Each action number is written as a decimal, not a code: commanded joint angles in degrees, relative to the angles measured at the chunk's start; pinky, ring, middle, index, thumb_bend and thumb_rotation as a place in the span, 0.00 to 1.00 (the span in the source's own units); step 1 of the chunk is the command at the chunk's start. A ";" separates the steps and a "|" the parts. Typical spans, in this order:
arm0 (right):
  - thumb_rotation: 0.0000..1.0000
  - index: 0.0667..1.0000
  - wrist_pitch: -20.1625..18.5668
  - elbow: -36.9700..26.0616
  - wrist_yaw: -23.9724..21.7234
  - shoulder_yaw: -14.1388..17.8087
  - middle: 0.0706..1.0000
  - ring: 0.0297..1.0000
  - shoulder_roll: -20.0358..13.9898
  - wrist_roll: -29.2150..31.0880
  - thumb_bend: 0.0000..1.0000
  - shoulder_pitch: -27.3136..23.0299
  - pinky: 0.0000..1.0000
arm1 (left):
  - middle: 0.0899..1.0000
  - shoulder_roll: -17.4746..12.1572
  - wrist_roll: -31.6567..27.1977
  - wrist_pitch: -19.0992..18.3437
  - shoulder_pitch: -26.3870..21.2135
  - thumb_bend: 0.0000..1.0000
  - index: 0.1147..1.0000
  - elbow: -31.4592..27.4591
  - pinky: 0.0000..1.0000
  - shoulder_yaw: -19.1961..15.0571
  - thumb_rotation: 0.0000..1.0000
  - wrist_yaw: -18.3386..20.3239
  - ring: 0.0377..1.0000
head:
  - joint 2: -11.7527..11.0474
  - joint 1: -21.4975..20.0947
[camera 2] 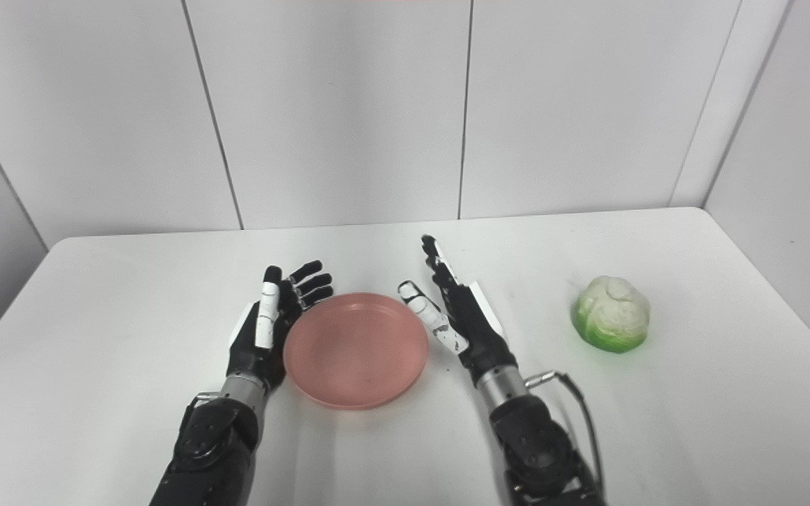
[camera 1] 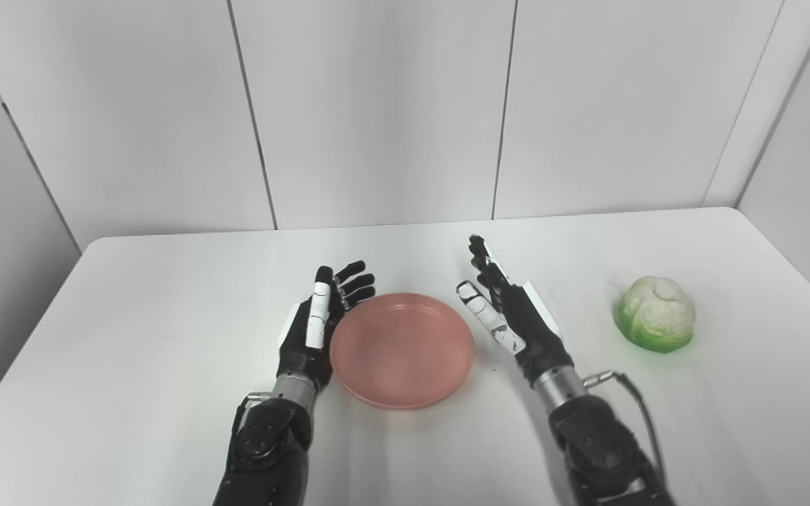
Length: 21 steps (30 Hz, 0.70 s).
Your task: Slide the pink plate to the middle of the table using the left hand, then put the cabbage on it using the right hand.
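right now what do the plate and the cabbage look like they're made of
The pink plate looks like matte plastic: even colour, thin moulded rim, no glaze shine. The cabbage looks like a plastic or foam replica: smooth, lumpy, white shading to bright green, faintly glossy. Neither is certain from here.

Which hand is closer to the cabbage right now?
Right. The right hand is open between the pink plate and the cabbage, apart from both. The left hand is open against the plate's left side.
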<state>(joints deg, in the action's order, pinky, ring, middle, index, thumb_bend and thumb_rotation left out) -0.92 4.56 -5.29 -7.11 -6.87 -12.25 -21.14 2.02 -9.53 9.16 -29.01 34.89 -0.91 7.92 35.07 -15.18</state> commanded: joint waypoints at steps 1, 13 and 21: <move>0.84 0.99 -3.30 -4.74 -1.07 0.67 0.98 0.98 -3.85 -2.87 0.75 -2.86 0.93 | 0.78 -0.04 -0.34 0.59 1.19 0.83 0.75 1.92 0.83 -0.01 1.00 1.39 0.80 | -0.06 -2.15; 0.55 0.97 -13.69 -14.32 -4.17 3.48 0.97 0.91 -22.03 -19.95 0.88 -3.57 0.78 | 0.79 -0.77 -2.29 1.58 0.18 0.84 0.77 4.18 0.86 -2.19 1.00 2.92 0.82 | -2.50 -10.53; 0.56 0.96 -14.49 -13.60 -4.32 5.63 0.95 0.91 -27.74 -24.70 0.94 -1.96 0.78 | 0.79 -1.44 -2.34 2.62 -0.99 0.83 0.77 6.54 0.84 -3.34 1.00 4.00 0.81 | -3.12 -13.33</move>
<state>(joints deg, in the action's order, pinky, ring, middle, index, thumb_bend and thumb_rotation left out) -14.79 -8.13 -10.22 -2.45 -32.91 -36.01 -21.90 0.97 -10.91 10.61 -31.38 39.34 -3.99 10.95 31.99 -28.21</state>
